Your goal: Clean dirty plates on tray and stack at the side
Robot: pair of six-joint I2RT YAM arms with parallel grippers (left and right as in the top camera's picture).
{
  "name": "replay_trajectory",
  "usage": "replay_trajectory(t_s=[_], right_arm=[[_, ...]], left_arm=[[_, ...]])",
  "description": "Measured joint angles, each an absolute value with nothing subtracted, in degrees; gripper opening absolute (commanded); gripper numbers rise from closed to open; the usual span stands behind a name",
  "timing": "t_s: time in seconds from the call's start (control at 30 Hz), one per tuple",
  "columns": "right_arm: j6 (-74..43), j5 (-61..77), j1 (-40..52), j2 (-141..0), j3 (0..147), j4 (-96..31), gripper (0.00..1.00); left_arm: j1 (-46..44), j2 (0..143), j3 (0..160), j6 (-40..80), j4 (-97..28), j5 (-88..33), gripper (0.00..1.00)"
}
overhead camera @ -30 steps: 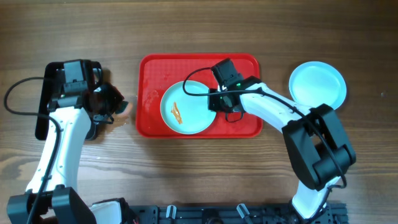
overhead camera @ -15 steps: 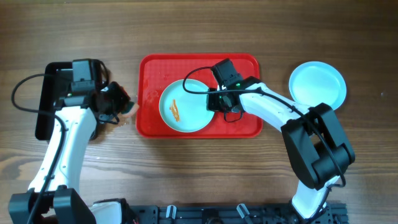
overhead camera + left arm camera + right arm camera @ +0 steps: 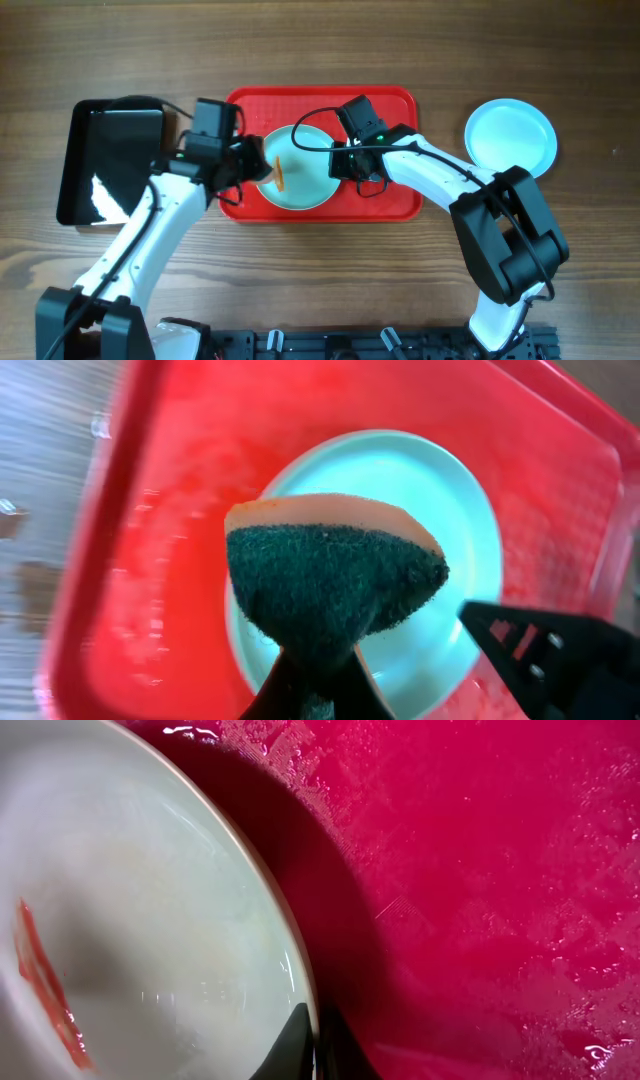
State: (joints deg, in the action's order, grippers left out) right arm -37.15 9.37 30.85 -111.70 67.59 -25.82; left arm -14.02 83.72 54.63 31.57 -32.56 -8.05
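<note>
FYI: your L gripper (image 3: 255, 168) is clenched hard on a sponge (image 3: 335, 585). Green scourer face is toward the wrist cam w/ orange foam behind, squashed at the pinch pt. It sits over the left part of the red tray (image 3: 400, 105), at the left edge of the dirty plate (image 3: 305, 182). Can't tell from any view whether the sponge actually touches the plate. Plate lies inside the tray, roughly mid, a bit left of ctr. It has an orange smear (image 3: 281, 176) on its left half, just beside the sponge. Your R gripper (image 3: 348, 165) is at the plate's right rim, and the wrist cam shows the fingertips (image 3: 290, 1055) pinched closed on that rim. There's a dark shadow under the rim on that side, and the tray floor right of the plate looks wet/shiny. A second plate (image 3: 510, 135), pale blue w/ no smear visible, sits on the wood table (image 3: 320, 40) right of the tray. It's level w/ the tray's upper right corner and not touching it; can't tell if it's one plate or a stack. A black tray (image 3: 105, 160) sits on the table left of the red tray, w/ the L arm reaching across from that side.
</note>
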Motion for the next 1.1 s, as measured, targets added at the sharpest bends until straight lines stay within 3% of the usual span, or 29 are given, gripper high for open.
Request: replay_trajectory(t_s=[0.6,1.1], right_arm=[[-37.52,9.41,30.83,-111.70,67.59,-25.80,0.04],[-37.50,9.41,30.85,-111.70,67.59,-25.80,0.04]], left_arm=[[-24.80,94.56,54.54,32.93,-21.28,-11.29,0.04],[-25.41,100.73,54.54,33.32,-20.53,-10.74,0.04]])
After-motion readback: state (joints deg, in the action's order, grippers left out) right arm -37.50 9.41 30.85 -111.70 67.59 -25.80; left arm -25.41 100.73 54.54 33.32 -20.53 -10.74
